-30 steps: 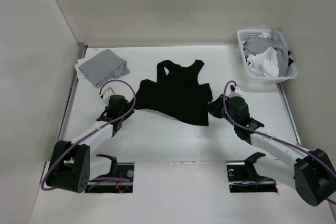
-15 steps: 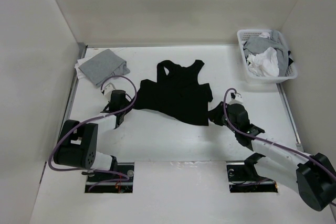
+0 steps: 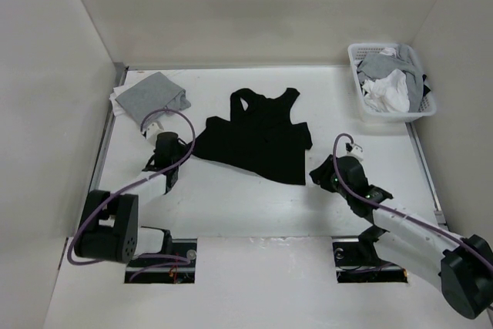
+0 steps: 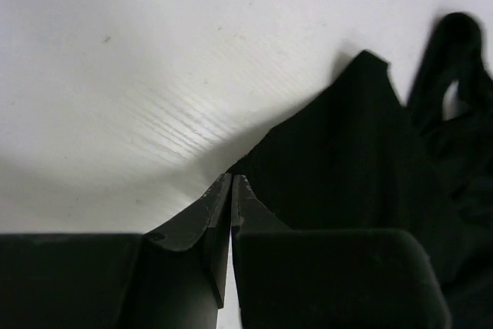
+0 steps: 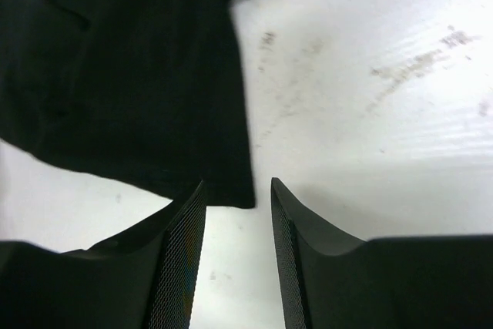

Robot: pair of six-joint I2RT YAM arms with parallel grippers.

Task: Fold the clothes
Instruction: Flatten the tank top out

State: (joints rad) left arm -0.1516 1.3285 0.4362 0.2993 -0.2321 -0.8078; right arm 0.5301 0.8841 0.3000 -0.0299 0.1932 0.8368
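The plain black soft-fabric tank top (image 3: 258, 140) was unpatterned. The flat table (image 3: 246, 206) was white. A folded cloth garment (image 3: 150, 98) was solid light grey. The lattice-walled plastic basket (image 3: 393, 116) was white, its garments white (image 3: 389, 92) and grey (image 3: 381, 63). Thin cables (image 3: 189, 132) were purple. The right gripper (image 5: 237, 186) was black, its pads (image 5: 181, 267) finely meshed.

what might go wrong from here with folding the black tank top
1. The left gripper is shut right at a corner of the plain black sleeveless soft-fabric tank top. Whether any cloth is pinched cannot be told, so a lift may come away empty.
2. The right gripper is open and holds nothing, with the hem corner lying just ahead of it. A pull by the left alone would likely drag and bunch the top.
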